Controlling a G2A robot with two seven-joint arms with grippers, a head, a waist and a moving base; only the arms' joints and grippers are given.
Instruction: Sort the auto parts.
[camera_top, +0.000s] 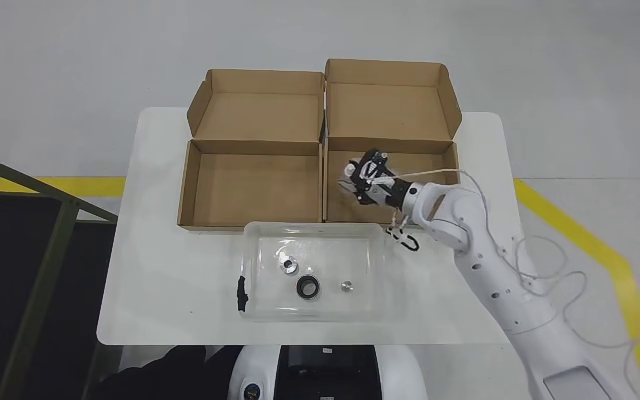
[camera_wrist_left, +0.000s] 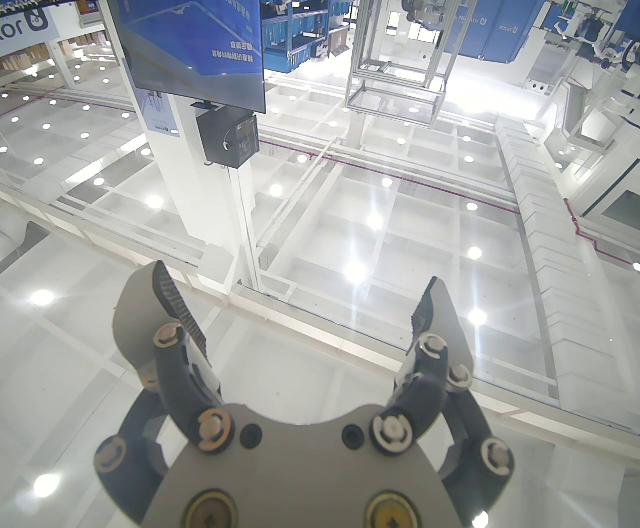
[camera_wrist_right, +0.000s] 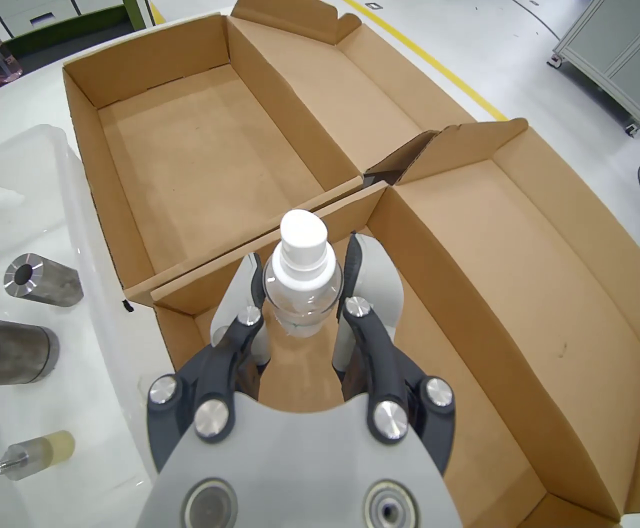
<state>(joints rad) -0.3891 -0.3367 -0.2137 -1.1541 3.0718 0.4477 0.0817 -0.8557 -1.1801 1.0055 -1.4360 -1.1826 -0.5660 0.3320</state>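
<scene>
My right gripper (camera_top: 362, 178) (camera_wrist_right: 305, 265) is shut on a small clear spray bottle (camera_wrist_right: 301, 245) with a white cap, held over the right cardboard box (camera_top: 440, 165) (camera_wrist_right: 500, 280) close to the wall it shares with the left cardboard box (camera_top: 250, 190) (camera_wrist_right: 200, 150). Both boxes look bare inside. In front of them a clear plastic bin (camera_top: 252, 240) (camera_wrist_right: 75, 200) holds a black ring (camera_top: 308, 289), a metal cylinder (camera_top: 288, 266) (camera_wrist_right: 42, 280) and a small metal piece (camera_top: 347, 285). My left gripper (camera_wrist_left: 297, 280) is open, faces a ceiling and holds nothing.
The boxes' lids (camera_top: 390, 90) stand open toward the far table edge. A black part (camera_top: 241, 292) lies at the bin's left wall. Beside the bin, on both sides, there is bare white table (camera_top: 150, 250).
</scene>
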